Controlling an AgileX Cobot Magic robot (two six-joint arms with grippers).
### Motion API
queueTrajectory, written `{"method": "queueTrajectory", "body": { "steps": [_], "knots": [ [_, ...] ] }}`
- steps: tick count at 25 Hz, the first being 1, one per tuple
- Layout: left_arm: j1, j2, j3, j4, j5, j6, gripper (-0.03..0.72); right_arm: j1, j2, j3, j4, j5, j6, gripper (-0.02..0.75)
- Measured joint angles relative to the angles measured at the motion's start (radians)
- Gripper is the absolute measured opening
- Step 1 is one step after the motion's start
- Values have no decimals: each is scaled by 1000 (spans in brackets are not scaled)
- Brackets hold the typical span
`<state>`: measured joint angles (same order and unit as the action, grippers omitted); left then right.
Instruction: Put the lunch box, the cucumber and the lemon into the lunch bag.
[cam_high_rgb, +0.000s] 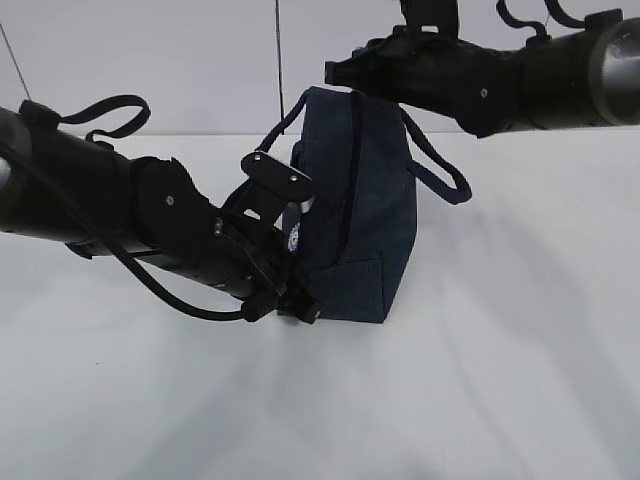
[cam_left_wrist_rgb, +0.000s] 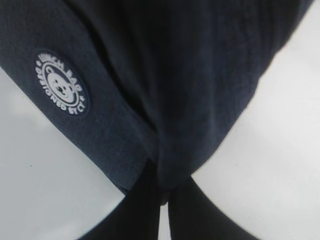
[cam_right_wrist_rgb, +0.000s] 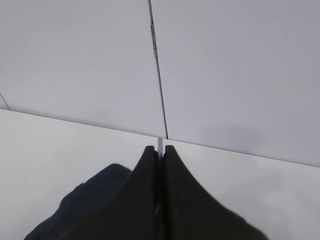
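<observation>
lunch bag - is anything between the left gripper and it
Nothing visible. In the left wrist view the left gripper has its fingers nearly together right at the navy fabric of the lunch bag, beside the round bear badge. They pinch the fabric.

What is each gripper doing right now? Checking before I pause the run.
Left gripper: closed, pinching the lunch bag fabric.
Right gripper: closed, the bag's zipper pull between its fingers, above the bag's top.
</observation>
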<state>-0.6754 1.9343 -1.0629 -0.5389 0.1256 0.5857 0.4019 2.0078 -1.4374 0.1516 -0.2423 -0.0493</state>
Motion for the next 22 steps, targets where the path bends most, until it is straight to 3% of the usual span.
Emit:
{"method": "queueTrajectory", "body": {
  "steps": [13, 22],
  "knots": [
    [0, 0, 0, -19, 0, 0, -6, -86, 271, -514, 69, 483, 0, 7],
    [0, -25, 2, -71, 38, 0, -3, -101, 300, -613, 142, 630, 2, 7]
  ]
}}
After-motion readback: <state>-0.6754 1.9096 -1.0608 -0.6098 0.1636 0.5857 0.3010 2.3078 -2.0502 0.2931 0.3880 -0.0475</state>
